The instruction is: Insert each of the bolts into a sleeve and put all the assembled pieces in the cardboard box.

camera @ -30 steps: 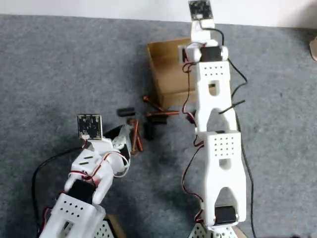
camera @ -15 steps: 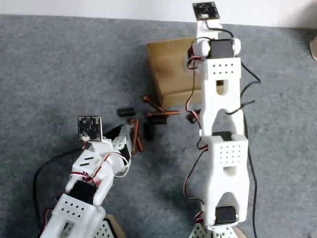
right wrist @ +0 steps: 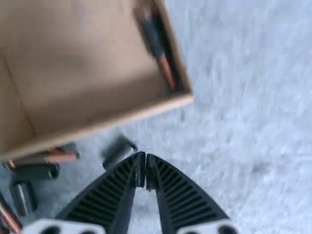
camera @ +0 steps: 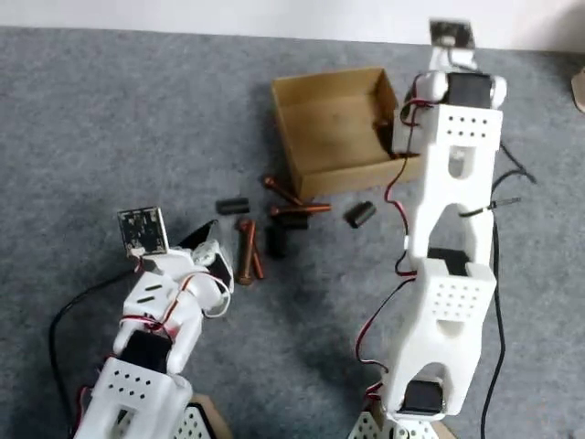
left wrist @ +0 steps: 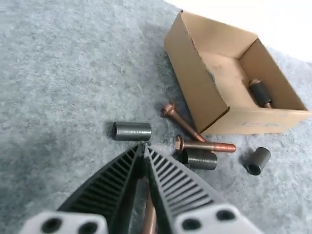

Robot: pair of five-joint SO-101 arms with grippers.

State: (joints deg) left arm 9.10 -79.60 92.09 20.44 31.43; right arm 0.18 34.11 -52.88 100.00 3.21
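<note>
Toward the surface's near edge, left of centre, our left tool (left wrist: 145, 147) has its jaws pressed together and grips nothing we can make out. Just to its right lie two bolts (camera: 247, 249) side by side, long axes running near to far, with a dark sleeve (camera: 274, 240) beside them. We judge this arm much the nearer. Further right, the cardboard box (camera: 352, 176) holds one assembled piece (left wrist: 259, 91). Our right tool (right wrist: 145, 169), also closed and empty, hangs off the box's near right corner.
</note>
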